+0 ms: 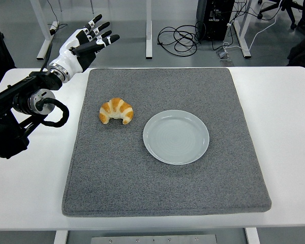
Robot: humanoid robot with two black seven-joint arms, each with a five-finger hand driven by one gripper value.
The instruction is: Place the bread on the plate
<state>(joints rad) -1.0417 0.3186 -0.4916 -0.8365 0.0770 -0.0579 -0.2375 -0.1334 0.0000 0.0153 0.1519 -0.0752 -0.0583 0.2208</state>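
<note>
Robot hand (84, 43) spread above croissant (116, 111)

Bright, even light from overhead; sharp focus throughout, soft faint shadows, mild sheen on the plate (176, 136), no blur.

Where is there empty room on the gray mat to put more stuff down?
The gray mat is bare along its whole near part, below the croissant and the plate. The strip right of the plate and the far part are bare too. The tightest spot is the gap between croissant and plate. The left hand is raised over the far left corner.
</note>
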